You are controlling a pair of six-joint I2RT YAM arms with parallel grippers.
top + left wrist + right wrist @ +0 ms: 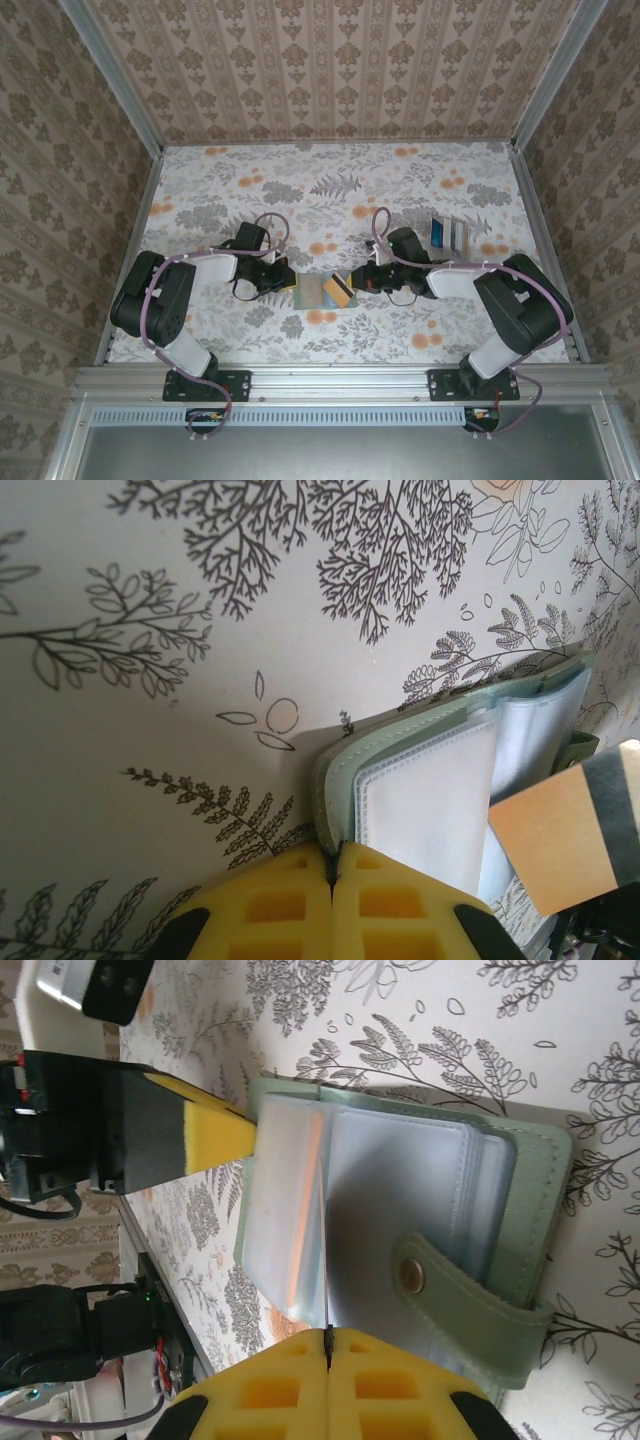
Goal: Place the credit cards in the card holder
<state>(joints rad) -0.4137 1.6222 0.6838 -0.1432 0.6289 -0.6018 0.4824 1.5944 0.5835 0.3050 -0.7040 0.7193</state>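
The card holder [311,292] lies open on the flowered table between the two arms, sage-green outside with clear slots inside [400,1200]. My left gripper [333,858] is shut on the holder's left edge [340,780], and it sits at the holder's left in the top view [281,281]. My right gripper [327,1335] is shut on an orange-tan card with a dark stripe [560,840]. That card shows edge-on [326,1290] over the holder's slots, tilted above the right half [340,291]. Several more credit cards [450,232] lie on the table at the back right.
The holder's strap with a snap button [412,1276] lies across its right half. Metal frame posts and patterned walls [330,60] enclose the table. Bare tablecloth [330,180] stretches behind the arms.
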